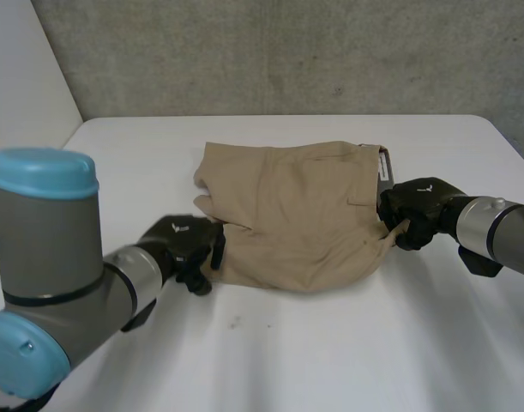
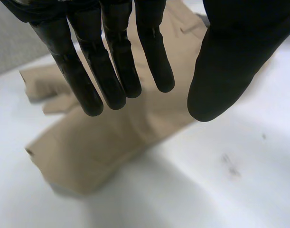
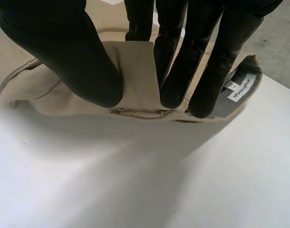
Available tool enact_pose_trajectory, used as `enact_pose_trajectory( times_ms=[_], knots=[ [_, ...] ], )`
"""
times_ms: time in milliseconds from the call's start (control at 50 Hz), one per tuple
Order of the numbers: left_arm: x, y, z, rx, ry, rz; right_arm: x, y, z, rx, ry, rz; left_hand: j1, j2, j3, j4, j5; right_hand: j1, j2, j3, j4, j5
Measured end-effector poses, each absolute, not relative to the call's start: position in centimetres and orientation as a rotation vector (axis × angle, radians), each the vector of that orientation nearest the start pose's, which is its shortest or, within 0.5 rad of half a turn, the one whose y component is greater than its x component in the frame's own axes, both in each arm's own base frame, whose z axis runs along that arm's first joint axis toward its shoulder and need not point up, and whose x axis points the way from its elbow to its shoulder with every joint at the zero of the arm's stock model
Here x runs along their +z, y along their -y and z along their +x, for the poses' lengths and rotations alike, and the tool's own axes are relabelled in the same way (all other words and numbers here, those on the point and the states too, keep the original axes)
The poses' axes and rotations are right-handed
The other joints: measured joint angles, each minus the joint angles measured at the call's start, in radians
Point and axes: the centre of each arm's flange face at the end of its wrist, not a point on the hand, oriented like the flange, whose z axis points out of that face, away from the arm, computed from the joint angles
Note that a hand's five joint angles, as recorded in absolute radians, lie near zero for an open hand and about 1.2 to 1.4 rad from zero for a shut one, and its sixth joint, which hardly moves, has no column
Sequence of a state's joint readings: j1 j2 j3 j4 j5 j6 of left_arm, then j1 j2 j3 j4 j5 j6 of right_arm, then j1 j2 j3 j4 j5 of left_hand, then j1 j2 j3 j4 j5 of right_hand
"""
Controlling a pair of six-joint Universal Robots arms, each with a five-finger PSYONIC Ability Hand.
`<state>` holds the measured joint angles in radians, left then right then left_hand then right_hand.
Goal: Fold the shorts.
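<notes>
Fingers of the left hand (image 1: 186, 247), in the head view, sit at the near leg end of the tan shorts (image 1: 296, 215), which lie spread in the middle of the white desk (image 1: 330, 352). The right hand (image 1: 416, 210) is at the waistband edge on the opposite side.

In the left wrist view the fingers (image 2: 77, 80) are straight and spread, thumb apart, over the leg hem and closed on nothing. If the right hand pulls alone, I judge the cloth would drag and bunch rather than fold.

In the right wrist view thumb and fingers (image 3: 171, 71) pinch a raised fold of the waistband, beside the size label (image 3: 239, 88). That hold looks shallow; a quick lift could let it slip, or take one layer only.
</notes>
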<state>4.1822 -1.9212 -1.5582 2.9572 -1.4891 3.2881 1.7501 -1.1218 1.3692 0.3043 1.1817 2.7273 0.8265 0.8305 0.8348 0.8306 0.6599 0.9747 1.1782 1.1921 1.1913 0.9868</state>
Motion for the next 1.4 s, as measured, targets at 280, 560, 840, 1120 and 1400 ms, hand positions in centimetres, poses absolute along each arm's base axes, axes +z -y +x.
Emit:
enact_pose_trajectory(
  times_ms=[280,560,840,1120,1400],
  knots=[
    [16.1,22.5,-27.9,-1.67,-2.761,0.992,19.2,31.5,22.2,-1.503,-2.351,-0.961,-0.17,-0.176,-0.177,-0.178,-0.184,0.0,0.0,0.0,0.0,0.0],
    [13.8,28.6,-28.6,-1.677,-2.742,0.891,18.3,31.7,22.3,-1.513,-2.343,-0.963,-0.185,-0.194,-0.194,-0.196,-0.204,0.0,0.0,0.0,0.0,0.0],
    [12.9,30.9,-29.9,-1.679,-2.658,0.958,17.8,31.8,22.6,-1.528,-2.329,-0.97,0.049,0.023,0.017,0.024,0.013,0.0,0.0,0.0,0.0,0.0],
    [16.0,29.6,-29.6,-1.697,-2.626,0.95,18.4,31.4,22.9,-1.545,-2.317,-1.011,0.308,0.364,0.341,0.362,0.302,0.0,0.0,0.0,0.0,0.0],
    [22.5,26.4,-26.9,-1.59,-2.767,1.035,18.9,29.4,23.5,-1.503,-2.345,-1.221,0.308,0.365,0.348,0.363,0.302,0.0,0.0,0.0,0.0,0.0]
  ],
)
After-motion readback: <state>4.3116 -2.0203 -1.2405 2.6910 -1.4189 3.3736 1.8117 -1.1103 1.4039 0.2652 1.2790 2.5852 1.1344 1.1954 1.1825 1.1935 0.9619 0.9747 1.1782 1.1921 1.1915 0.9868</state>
